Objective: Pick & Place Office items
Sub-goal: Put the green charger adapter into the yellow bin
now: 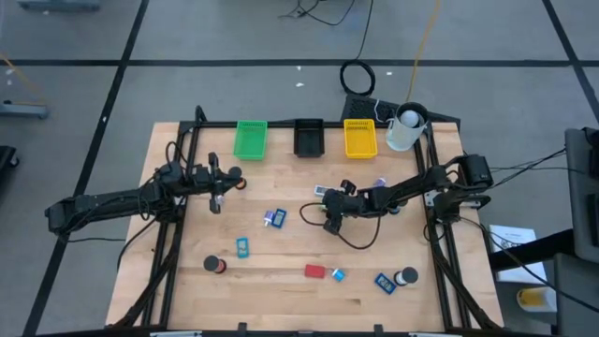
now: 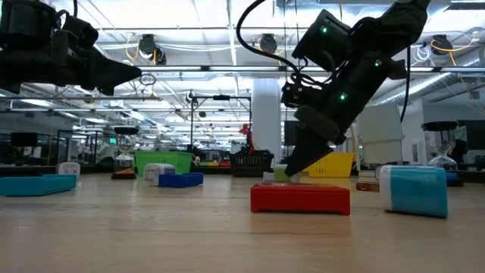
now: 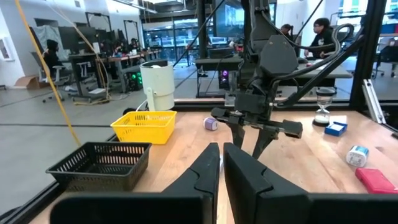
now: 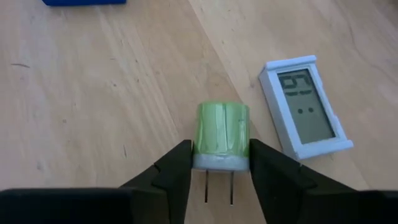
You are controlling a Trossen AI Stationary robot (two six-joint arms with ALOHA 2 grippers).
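Note:
A small green plug [image 4: 222,134] with a white base and two metal prongs lies on its side on the wooden table, mid-right. My right gripper [image 4: 221,169] is part open around it, slanting down from the table's right [image 1: 331,223]. A white display unit [image 4: 305,106] lies just beside the plug. My left gripper [image 3: 221,165] is shut and holds nothing; it hangs level above the table's left part [image 1: 217,197]. Other office items lie scattered: a red block [image 1: 314,271], blue blocks [image 1: 385,281], dark rolls [image 1: 216,265]. My right gripper has the plug's white base end [image 4: 221,162] between its two fingers, one on each side. The fingers [image 4: 177,167] slant down from the table's right and run along the plug, prongs toward the wrist. The plug lies on its side on the table.
Green [image 1: 250,139], black [image 1: 308,137] and yellow [image 1: 360,138] trays stand in a row at the far edge, a white cup [image 1: 404,129] to their right. In the low view the red block [image 2: 300,199] and a blue block [image 2: 417,189] lie near the front edge.

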